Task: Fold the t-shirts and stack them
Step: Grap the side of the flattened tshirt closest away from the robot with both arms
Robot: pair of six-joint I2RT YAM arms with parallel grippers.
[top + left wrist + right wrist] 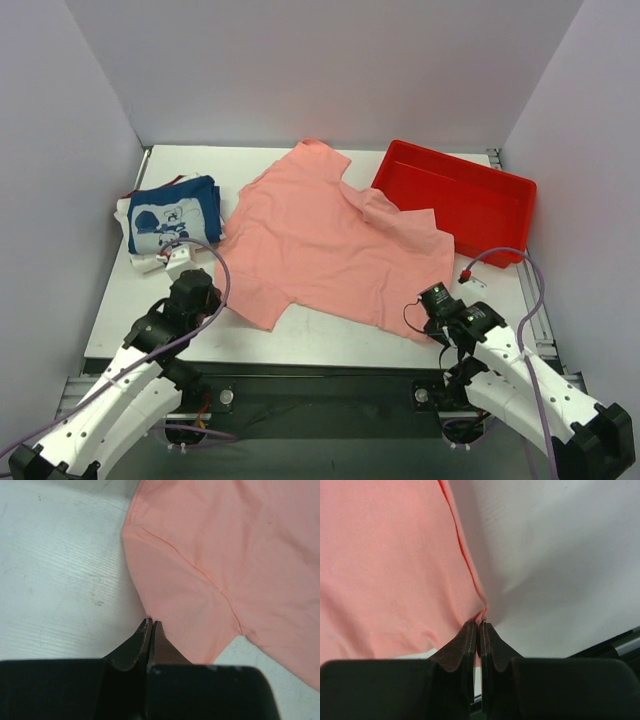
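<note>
Right gripper (479, 624) pinches the near hem corner of the plain salmon-pink cloth t-shirt (385, 565), lower right. Left gripper (151, 622), clamped shut, touches its lower-left edge. The shirt extends up-frame.

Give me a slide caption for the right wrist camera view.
Right end effector shut on the edge of the salmon-pink t-shirt, cloth puckered at its tips, white table alongside.

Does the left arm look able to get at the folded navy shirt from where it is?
Probably yes: the navy shirt lies just beyond the left hand with nothing between, though that hand seems clamped on the pink shirt.
</note>
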